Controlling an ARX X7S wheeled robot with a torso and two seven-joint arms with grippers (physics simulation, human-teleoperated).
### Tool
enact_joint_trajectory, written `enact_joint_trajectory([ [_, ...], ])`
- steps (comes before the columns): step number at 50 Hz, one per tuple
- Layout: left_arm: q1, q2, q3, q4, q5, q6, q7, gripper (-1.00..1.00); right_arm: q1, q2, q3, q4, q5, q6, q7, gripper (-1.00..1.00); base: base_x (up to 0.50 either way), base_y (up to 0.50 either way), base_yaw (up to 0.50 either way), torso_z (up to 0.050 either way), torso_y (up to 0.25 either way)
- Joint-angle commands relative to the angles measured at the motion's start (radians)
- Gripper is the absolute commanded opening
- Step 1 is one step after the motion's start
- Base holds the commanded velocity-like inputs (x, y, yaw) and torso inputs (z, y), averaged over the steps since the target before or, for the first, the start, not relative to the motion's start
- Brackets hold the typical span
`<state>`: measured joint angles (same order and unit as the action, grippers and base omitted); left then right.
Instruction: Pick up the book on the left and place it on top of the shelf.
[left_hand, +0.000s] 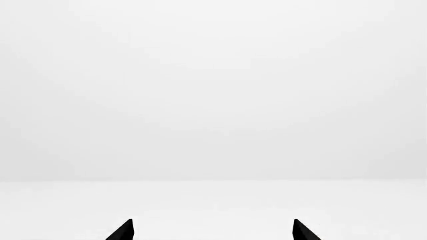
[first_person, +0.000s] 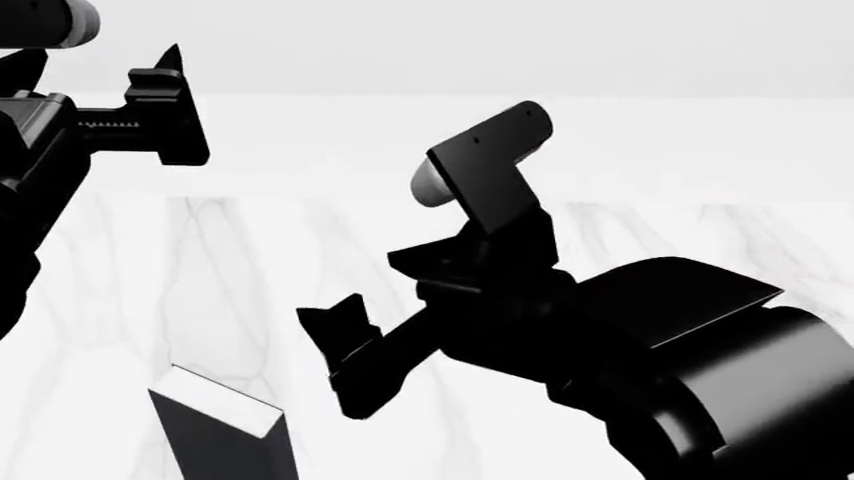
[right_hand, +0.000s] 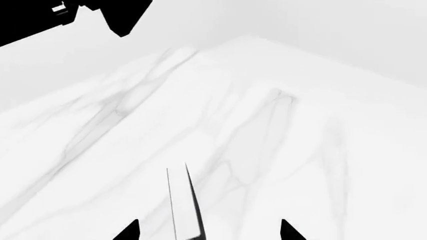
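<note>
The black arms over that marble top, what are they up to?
A two-armed robot is working over a white marble table. Its right gripper hangs open above an upright black book with white page edges, the book showing between its fingertips, not yet gripped. The left gripper is raised off to the side, open and empty, facing a blank wall. Nothing is held yet.

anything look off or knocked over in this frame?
Nothing stands out. The book stands upright on the marble surface, intact. Both the left gripper and right gripper are clear of it, empty.
</note>
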<state>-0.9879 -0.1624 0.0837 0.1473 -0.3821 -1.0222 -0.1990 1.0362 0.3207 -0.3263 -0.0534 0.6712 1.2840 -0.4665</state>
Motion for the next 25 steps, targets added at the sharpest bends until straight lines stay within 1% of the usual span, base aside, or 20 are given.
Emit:
enact_joint_trajectory([
  [1,0.0,-0.004,0.006,-0.001,-0.006,0.001,-0.005,1.0,-0.011,0.015,-0.038,-0.002,0.015,-0.017,-0.045,1.0,0.0,0.0,0.0,0.0,0.0],
  [11,-0.002,-0.006,0.008,-0.002,-0.012,0.003,-0.009,1.0,-0.014,0.01,-0.071,0.031,-0.004,-0.059,-0.057,1.0,0.0,0.0,0.0,0.0,0.0],
  [25,-0.001,-0.01,0.012,0.003,-0.018,0.0,-0.02,1.0,-0.011,-0.052,-0.175,0.212,-0.075,-0.207,-0.126,1.0,0.0,0.0,0.0,0.0,0.0],
])
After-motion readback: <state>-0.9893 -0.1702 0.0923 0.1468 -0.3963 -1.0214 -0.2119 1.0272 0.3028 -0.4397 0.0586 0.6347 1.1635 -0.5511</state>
